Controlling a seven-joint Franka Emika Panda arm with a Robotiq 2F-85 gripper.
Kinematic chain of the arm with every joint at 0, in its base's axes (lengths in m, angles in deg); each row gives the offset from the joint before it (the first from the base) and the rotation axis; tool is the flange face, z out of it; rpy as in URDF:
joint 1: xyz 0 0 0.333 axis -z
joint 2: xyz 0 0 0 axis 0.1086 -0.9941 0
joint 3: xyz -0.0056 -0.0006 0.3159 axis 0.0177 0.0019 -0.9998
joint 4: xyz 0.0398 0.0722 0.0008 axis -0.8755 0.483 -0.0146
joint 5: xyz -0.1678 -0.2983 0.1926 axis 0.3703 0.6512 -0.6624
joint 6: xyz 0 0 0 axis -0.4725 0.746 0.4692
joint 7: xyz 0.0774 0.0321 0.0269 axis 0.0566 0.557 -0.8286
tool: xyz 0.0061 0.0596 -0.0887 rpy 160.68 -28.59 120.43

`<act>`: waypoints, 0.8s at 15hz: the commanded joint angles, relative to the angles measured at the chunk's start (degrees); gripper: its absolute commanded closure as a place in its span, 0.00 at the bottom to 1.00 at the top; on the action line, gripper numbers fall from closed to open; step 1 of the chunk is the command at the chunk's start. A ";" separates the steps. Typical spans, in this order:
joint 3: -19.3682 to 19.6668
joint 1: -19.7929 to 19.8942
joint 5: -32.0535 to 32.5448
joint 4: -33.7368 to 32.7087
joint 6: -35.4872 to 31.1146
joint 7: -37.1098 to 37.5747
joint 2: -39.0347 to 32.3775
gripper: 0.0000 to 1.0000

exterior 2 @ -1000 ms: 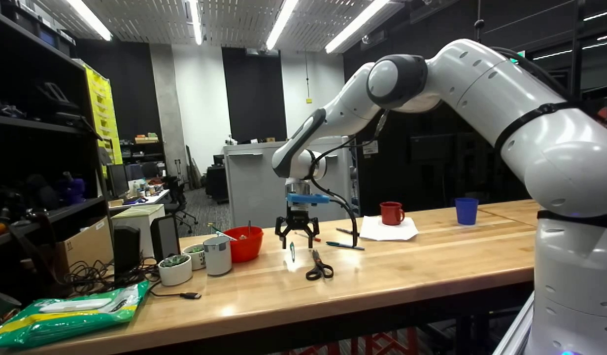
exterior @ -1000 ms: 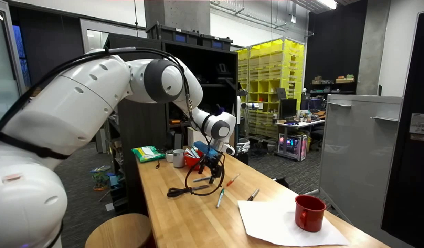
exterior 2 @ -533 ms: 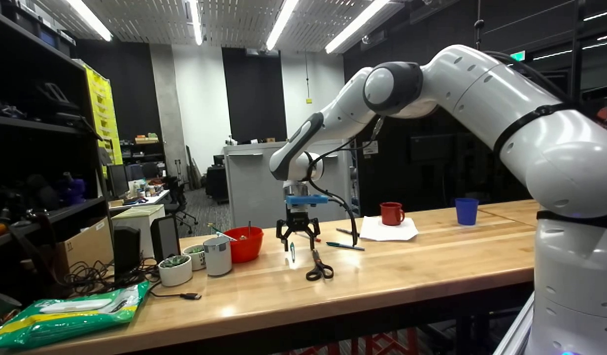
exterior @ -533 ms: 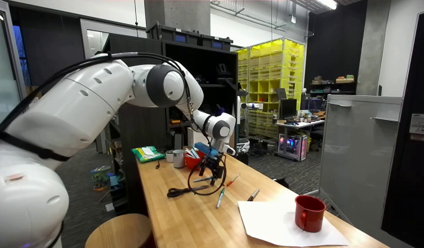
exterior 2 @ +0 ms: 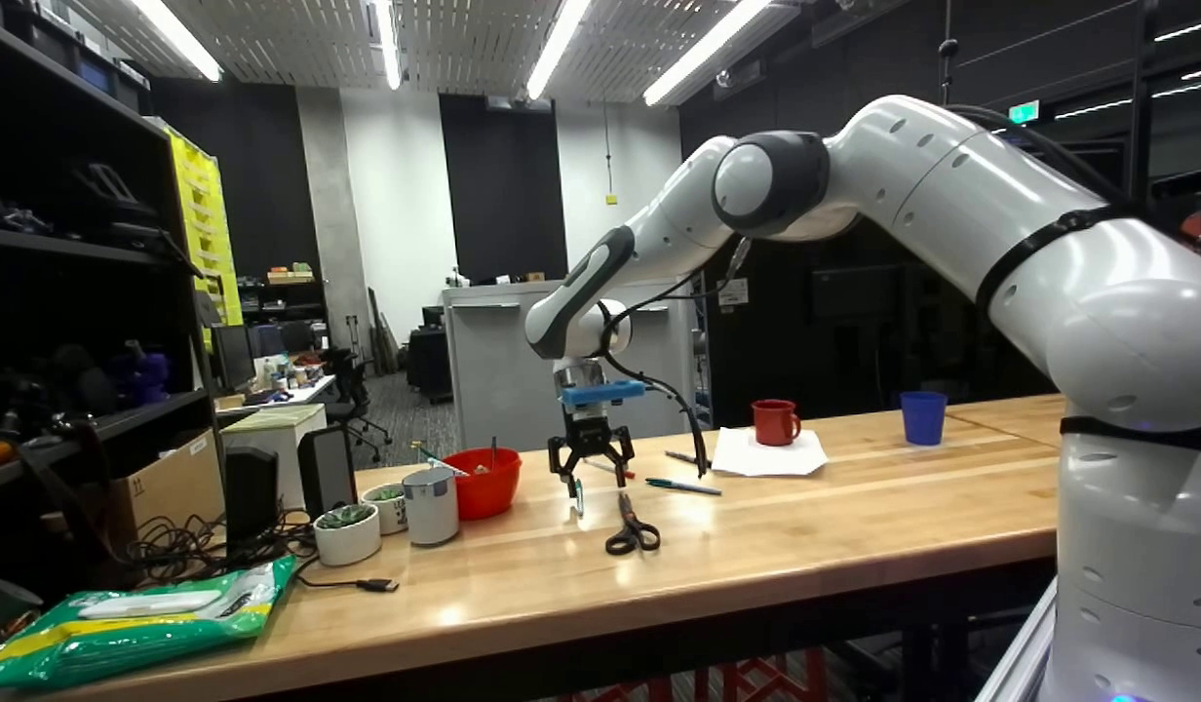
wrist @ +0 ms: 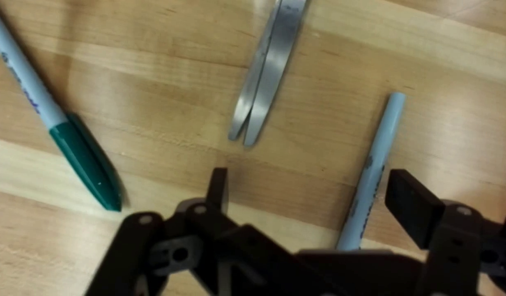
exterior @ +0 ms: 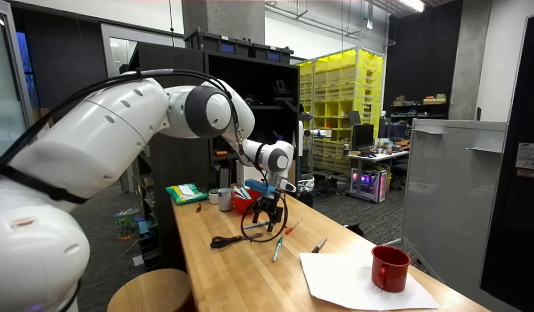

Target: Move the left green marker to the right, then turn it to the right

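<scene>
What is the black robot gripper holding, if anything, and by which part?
Nothing: the black gripper stands open. In the wrist view, a slim grey-blue marker shows between its jaws, ungripped.

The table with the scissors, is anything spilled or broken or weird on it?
Nothing looks spilled or broken on the table. The scissors aren't quite shut: their tips stand a little apart. A few markers lie loose, which looks a bit untidy, since other pens stick out of the red bowl.
</scene>
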 commanded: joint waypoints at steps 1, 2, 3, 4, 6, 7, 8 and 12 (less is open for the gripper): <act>0.16 -0.61 0.43 -2.83 1.91 0.56 -1.28 0.29; 0.04 -0.52 0.23 -3.02 1.83 0.39 -1.37 0.36; -0.02 -0.47 0.12 -3.08 1.80 0.30 -1.38 0.43; -0.07 -0.41 0.04 -3.21 1.77 0.22 -1.43 0.52; -0.14 -0.30 -0.09 -3.49 1.87 0.10 -1.51 0.66; -0.14 -0.29 -0.07 -3.60 1.98 0.10 -1.53 0.76; -0.16 -0.26 -0.11 -3.73 2.02 0.06 -1.64 0.83; -0.26 -0.07 -0.34 -3.45 1.40 -0.32 -1.47 1.00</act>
